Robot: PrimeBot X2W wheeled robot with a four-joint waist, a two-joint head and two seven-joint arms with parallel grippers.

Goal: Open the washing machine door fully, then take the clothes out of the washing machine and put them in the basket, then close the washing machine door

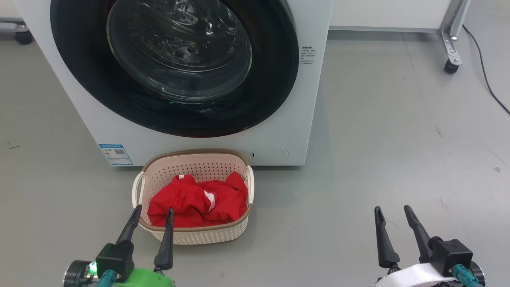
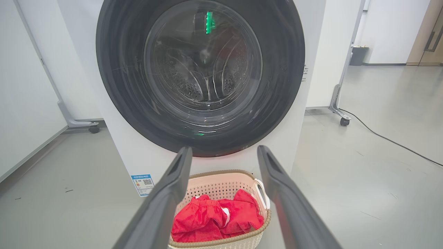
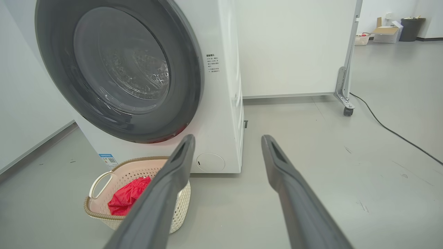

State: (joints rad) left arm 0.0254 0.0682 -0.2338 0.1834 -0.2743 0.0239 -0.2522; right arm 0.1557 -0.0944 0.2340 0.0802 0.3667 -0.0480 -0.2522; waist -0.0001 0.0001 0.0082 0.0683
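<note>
Head view, looking down at a grey floor: the washing machine, a white front-loader, stands ahead. The washing machine door, round and glossy black with a glass bowl at its centre, lies flat against the machine's front and appears shut. Just in front of the machine's base sits the basket, with the clothes inside it as a bright red heap. The left fingers are spread wide and hold nothing. Their tips overlap the basket's near rim in this view, and whether they hang over it or short of it cannot be told (the left wrist view shows the basket low between them and the door straight beyond). The right fingers are equally wide and empty, well apart to the right, pointing at bare floor beside the machine. From this layout every step looks done. Should the door need a last push, it lies straight ahead of and above the left fingers, so the left arm is nearer, and the right arm would have to swing across to its left.
</note>
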